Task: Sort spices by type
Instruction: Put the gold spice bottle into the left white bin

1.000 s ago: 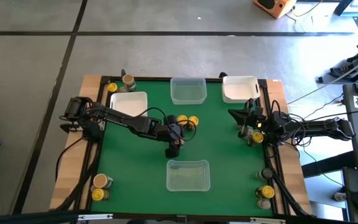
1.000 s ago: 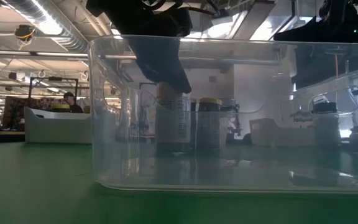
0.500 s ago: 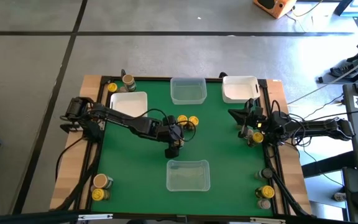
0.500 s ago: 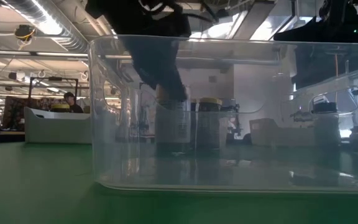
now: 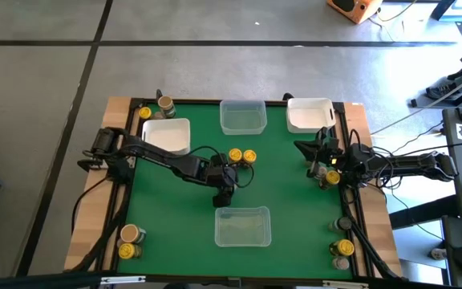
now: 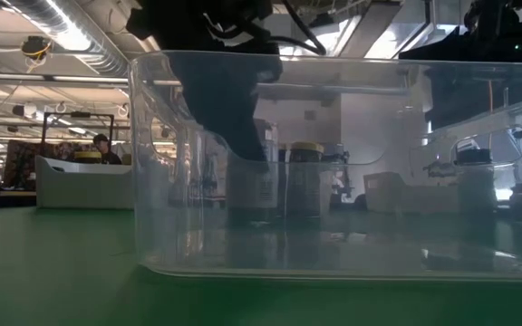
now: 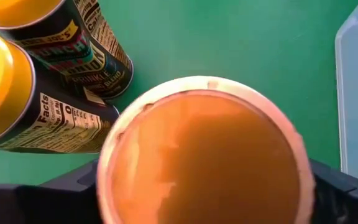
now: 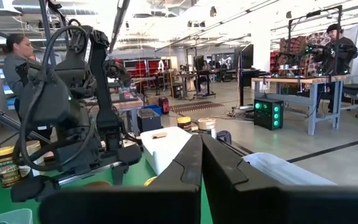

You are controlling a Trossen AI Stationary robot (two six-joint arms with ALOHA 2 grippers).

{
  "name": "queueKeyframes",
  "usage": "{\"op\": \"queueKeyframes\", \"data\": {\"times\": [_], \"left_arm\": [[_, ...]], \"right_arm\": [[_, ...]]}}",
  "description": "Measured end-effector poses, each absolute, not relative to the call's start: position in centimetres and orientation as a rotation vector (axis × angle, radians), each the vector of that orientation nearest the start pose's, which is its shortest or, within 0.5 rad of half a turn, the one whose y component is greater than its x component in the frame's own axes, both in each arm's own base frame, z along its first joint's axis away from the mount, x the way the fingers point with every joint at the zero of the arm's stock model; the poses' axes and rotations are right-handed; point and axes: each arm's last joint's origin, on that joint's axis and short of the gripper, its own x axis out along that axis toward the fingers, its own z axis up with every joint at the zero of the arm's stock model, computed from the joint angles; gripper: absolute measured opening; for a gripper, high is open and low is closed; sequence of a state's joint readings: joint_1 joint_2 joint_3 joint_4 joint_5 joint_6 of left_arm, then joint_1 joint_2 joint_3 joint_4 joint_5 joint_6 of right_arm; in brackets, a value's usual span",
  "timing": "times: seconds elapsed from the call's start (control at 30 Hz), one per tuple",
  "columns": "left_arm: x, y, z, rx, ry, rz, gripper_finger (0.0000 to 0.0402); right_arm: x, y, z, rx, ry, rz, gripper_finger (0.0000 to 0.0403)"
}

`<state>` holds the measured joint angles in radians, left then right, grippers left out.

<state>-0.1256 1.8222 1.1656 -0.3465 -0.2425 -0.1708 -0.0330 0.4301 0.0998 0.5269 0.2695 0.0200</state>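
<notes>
Spices sit in small groups around the green desk [image 5: 287, 189]. In the high view, 2 yellow-lidded jars [image 5: 242, 156] stand side by side just above centre frame, and the left end effector [image 5: 224, 183] hangs just below and left of them, above the near clear tub [image 5: 243, 226]. The left wrist view shows a jar with an orange-tan lid [image 7: 205, 155] filling the frame between that end effector's dark fingers [image 7: 39, 196], which stand wide on either side of it; whether they press it I cannot tell. The 2 yellow jars [image 7: 23, 81] are just beside it.

More jars stand at the corners: 2 at upper left [image 5: 157, 107], 2 at lower left [image 5: 129, 242], a few at lower right [image 5: 342, 245]. A white tub [image 5: 167, 133] lies at upper left, a clear tub [image 5: 242, 117] at top centre, another white tub [image 5: 310, 114] at upper right.

The right end effector [image 5: 318, 160] waits at the right edge of the desk, fingers [image 8: 229, 180] pressed together with nothing between them, and a yellow lid [image 5: 332, 178] shows close by it.

In the low view the near clear tub [image 6: 333, 263] fills the frame, with the jars [image 6: 279, 181] seen through its walls.
</notes>
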Motion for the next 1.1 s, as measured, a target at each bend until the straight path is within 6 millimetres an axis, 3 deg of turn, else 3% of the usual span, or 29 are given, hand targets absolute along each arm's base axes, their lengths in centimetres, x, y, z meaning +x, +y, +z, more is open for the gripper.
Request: {"op": "queueKeyframes", "data": {"times": [0.13, 0.27, 0.5, 0.87, 1.1], "left_arm": [[36.5, -3.9, 17.7, 0.027, 0.975, 0.188, 0.0277], [36.2, -4.0, 18.2, 0.030, 0.983, 0.186, 0.0277], [34.4, -3.8, 21.6, 0.003, 0.946, 0.231, 0.0292], [28.0, -1.6, 28.5, 0.055, 0.886, 0.504, 0.0286], [23.8, 1.2, 31.2, -0.003, 0.859, 0.751, 0.0290]], "right_arm": [[12.5, -1.2, 20.9, 0.042, -0.193, -0.300, 0.0010], [12.5, -1.2, 20.9, 0.042, -0.193, -0.300, 0.0010], [12.5, -1.2, 21.0, 0.037, -0.197, -0.300, 0.0010], [12.4, -1.4, 20.9, 0.027, -0.194, -0.369, 0.0010], [12.3, -1.6, 21.7, 0.024, -0.273, -0.468, 0.0010]]}}
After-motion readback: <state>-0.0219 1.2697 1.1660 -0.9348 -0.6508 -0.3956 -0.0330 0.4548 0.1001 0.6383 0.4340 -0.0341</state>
